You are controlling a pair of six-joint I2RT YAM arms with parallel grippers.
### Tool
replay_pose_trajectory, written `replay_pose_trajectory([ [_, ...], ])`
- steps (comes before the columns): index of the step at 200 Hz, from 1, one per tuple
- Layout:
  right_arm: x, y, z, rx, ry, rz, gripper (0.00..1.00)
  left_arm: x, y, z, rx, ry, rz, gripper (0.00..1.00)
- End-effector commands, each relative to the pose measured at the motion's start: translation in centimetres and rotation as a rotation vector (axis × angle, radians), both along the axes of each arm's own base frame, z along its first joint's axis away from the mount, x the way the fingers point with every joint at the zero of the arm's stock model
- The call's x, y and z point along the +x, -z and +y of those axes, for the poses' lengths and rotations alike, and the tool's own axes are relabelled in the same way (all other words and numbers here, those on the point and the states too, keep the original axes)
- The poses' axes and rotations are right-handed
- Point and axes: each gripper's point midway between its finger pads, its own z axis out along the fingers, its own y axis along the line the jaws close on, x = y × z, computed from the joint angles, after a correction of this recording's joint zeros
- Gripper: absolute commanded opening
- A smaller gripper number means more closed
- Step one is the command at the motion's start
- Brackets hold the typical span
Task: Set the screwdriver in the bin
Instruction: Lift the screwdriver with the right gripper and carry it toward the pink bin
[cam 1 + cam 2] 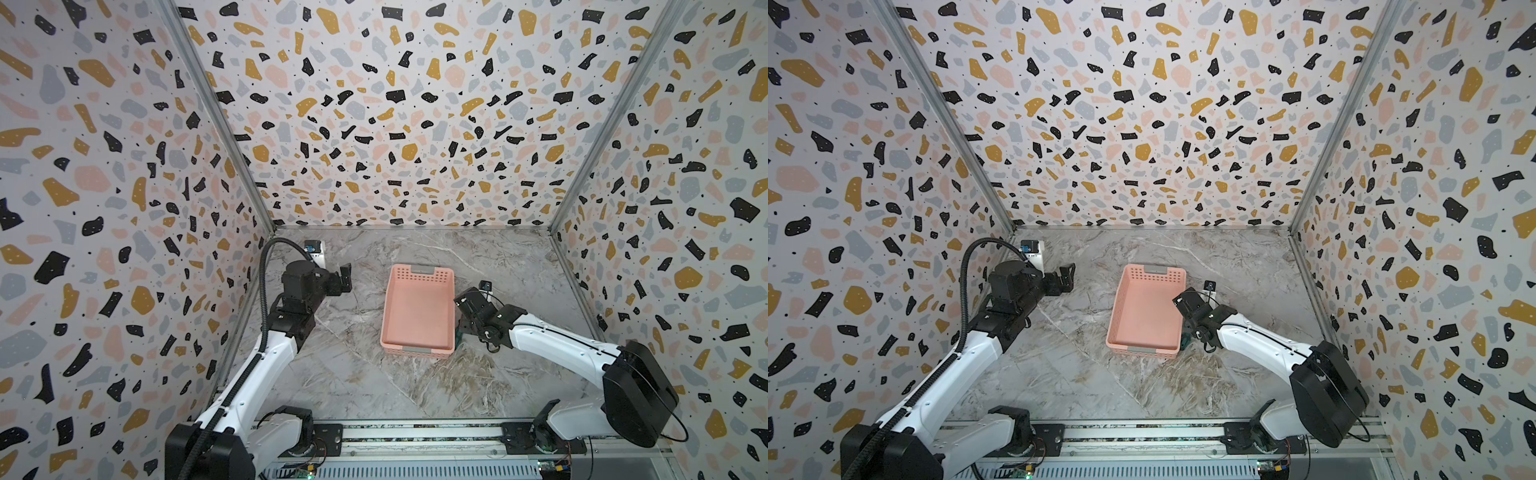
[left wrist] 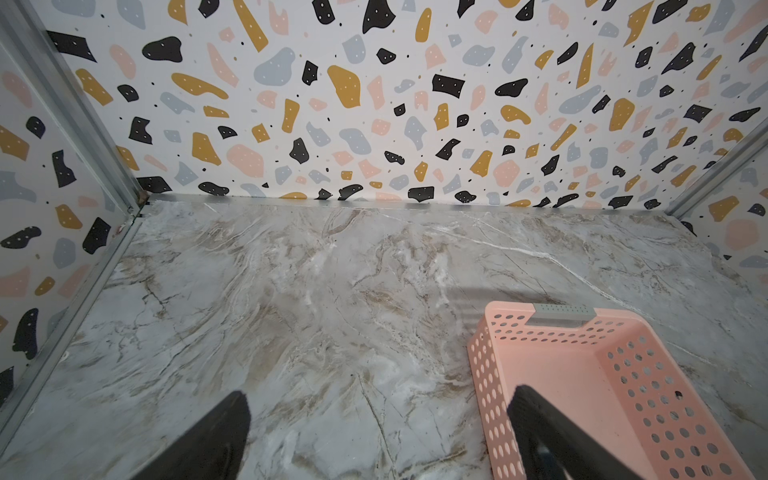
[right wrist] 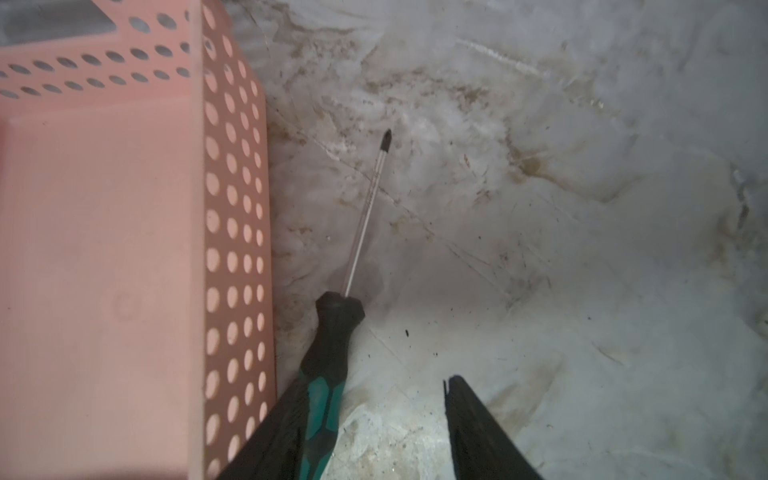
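The screwdriver lies on the marble table beside the bin's long right wall, outside the bin, its thin shaft running along that wall. In both top views only a green bit of its handle shows by the bin's near right corner. The salmon-pink bin is empty. My right gripper hangs low over the handle, open; the handle rests against one finger with a wide gap to the other. My left gripper is open and empty, left of the bin.
Patterned walls close in the marble table on three sides. A metal rail with both arm bases runs along the front edge. Bare marble lies in front of and behind the bin.
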Motion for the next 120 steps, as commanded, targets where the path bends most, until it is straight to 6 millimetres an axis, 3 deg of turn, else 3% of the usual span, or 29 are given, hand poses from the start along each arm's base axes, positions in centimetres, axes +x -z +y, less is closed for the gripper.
replay_pose_trajectory([
  [1,-0.8,0.6,0.7,0.1,0.029,0.03,0.58,0.4,-1.9,-0.3,-0.003,0.011,-0.048,1.0],
  [39,-0.9,2.5,1.4,0.136,0.053,0.071,0.57,0.4,-1.9,-0.3,-0.001,0.009,-0.049,1.0],
  [90,0.2,2.9,3.4,0.188,0.027,0.078,0.56,0.3,-1.8,-0.2,0.006,0.006,-0.047,1.0],
  [120,0.3,4.3,3.6,0.164,0.026,0.115,0.52,0.3,-1.9,-0.2,0.003,0.007,-0.05,1.0],
])
